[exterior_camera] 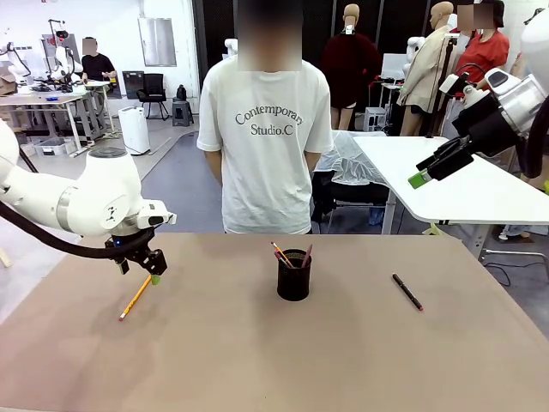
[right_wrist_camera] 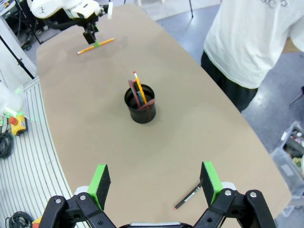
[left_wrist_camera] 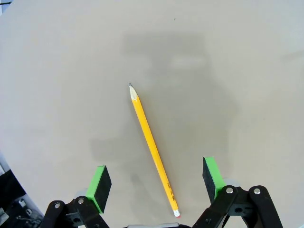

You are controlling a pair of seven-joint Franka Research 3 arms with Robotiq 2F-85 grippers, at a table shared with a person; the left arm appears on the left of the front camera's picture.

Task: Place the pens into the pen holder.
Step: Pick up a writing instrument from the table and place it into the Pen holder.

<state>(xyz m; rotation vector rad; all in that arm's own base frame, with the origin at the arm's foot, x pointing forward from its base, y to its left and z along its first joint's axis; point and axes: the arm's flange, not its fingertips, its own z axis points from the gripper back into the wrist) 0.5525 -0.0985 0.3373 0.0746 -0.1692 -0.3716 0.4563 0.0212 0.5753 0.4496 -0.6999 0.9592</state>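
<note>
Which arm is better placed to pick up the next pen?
Left. The left arm has its open jaws low over the yellow pencil, whose end lies between them. The right arm is raised high, far from the black pen.

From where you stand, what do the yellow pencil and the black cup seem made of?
Yellow pencil: glossy painted wood, by the bare pale cone at its sharpened tip. Black cylindrical cup: dark matte walls, perhaps metal or plastic; too small to tell.
</note>
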